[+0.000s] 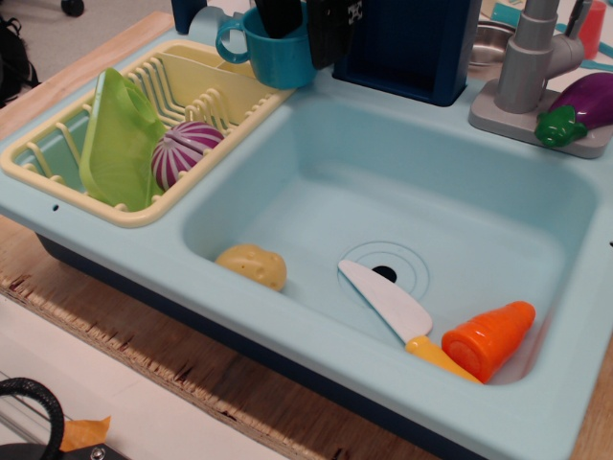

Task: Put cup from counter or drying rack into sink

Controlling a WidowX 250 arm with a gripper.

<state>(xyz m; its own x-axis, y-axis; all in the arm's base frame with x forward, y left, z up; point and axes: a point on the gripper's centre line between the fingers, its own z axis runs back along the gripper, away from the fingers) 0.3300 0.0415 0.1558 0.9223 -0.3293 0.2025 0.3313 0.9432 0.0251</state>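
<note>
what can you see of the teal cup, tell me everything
The cup is a small teal-blue mug of glossy plastic with a round loop handle pointing left. It stands upright at the back of the counter, at the far corner of the drying rack, outside the sink. The gripper straddles its right wall: one dark finger inside the cup, the other outside. Its rim is partly hidden; whether the fingers press the wall is unclear.

Leftover toys on my feed

I see 1 carrot (488, 339), knife (394, 309), potato (253, 265), eggplant (578, 107), faucet (532, 59).
</note>
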